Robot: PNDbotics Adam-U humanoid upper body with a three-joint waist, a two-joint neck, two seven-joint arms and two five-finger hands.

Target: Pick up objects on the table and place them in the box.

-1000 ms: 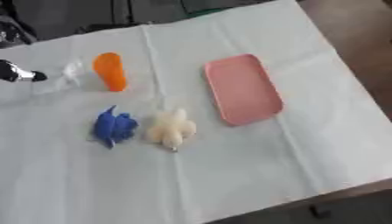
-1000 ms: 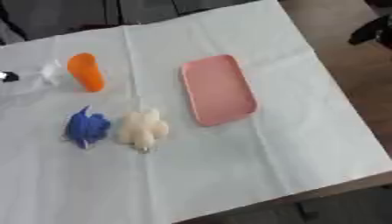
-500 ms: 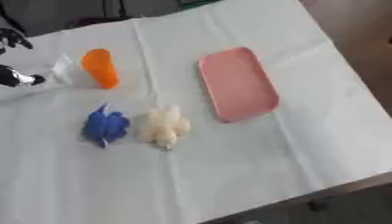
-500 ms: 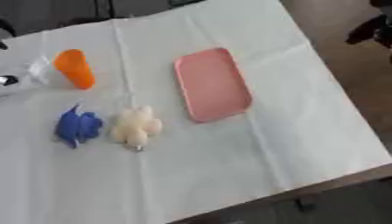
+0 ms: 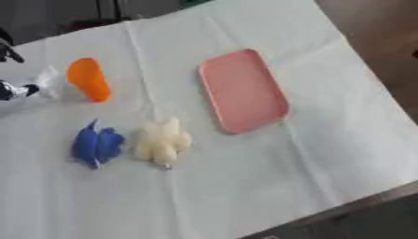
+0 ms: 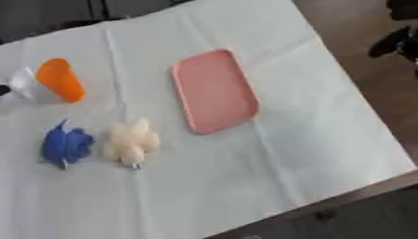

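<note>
A pink shallow tray [image 5: 242, 89] lies empty near the middle of the white-covered table. To its left lie an orange object [image 5: 88, 78], a blue soft toy [image 5: 96, 144] and a cream soft toy [image 5: 162, 141]. A small clear-white thing [image 5: 47, 85] sits against the orange object's left side. My left hand [image 5: 10, 89] shows only partly at the left edge, just beside that clear-white thing. My right hand [image 6: 395, 38] hangs dark beyond the table's right edge, over the floor, far from all the objects.
The white cloth [image 5: 269, 158] covers the table, whose front edge [image 6: 343, 198] runs along the lower right. Brown floor [image 6: 359, 18] lies to the right. Dark shapes stand beyond the far edge.
The whole picture has shifted and tilted, so the camera has moved. The objects keep their places relative to one another, and both hands stay at the picture edges.
</note>
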